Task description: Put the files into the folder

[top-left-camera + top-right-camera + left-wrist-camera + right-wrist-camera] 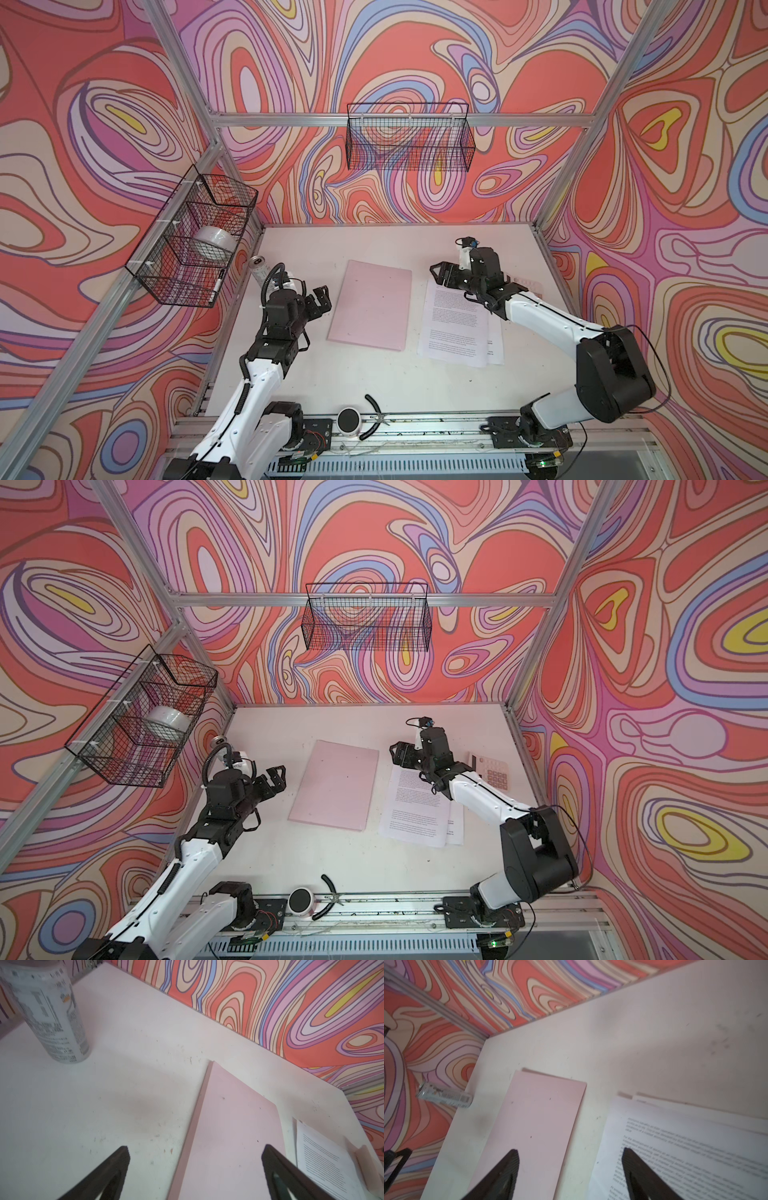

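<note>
Pincers both spread, empty: left gripper [322, 300] hovers left of the shut folder [370, 305]. The files [453, 328] lie just right of it, outside. Right gripper [439, 274] hangs over their far end. Nothing filed yet.

Robot lab test cell, aluminium frame [282, 119] lined with swirl-printed backdrop [415, 50], white table [395, 382], two arms [257, 386] bolted to a front rail [436, 430], wire baskets [409, 137] hung on the frame

My white counter [374, 382] carries the folder [372, 305] between left gripper [323, 300] and right gripper [438, 274], the files [453, 332] by the right one, a can [259, 272] near the left.
</note>
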Available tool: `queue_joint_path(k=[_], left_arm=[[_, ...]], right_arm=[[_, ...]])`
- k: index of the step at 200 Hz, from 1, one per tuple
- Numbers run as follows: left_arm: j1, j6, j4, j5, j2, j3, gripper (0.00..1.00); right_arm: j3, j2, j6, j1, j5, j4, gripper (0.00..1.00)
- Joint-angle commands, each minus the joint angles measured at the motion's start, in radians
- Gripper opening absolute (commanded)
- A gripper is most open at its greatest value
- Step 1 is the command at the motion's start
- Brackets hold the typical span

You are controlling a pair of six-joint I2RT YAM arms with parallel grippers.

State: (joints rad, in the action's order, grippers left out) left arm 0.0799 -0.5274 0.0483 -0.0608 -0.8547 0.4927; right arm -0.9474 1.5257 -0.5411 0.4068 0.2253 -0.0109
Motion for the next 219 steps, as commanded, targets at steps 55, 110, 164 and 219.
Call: queue_joint_path(k=[55,110,164,219], left_arm=[[0.006,-0.115,-0.049,-0.172,-0.051,-0.149,1.00],[0.006,-0.137,-0.229,-0.195,-0.185,-0.183,0.99],[0.006,-0.146,-0.327,-0.221,-0.276,-0.195,0.99],[0.006,-0.137,-0.352,-0.234,-0.312,-0.201,0.99]], right_arm=[[0.100,0.178,-0.236,0.061,0.286,0.164,0.57],[0.105,0.292,-0.290,0.078,0.340,0.265,0.54],[0.081,0.361,-0.306,0.090,0.357,0.287,0.53],[0.047,0.417,-0.339,0.116,0.380,0.325,0.49]])
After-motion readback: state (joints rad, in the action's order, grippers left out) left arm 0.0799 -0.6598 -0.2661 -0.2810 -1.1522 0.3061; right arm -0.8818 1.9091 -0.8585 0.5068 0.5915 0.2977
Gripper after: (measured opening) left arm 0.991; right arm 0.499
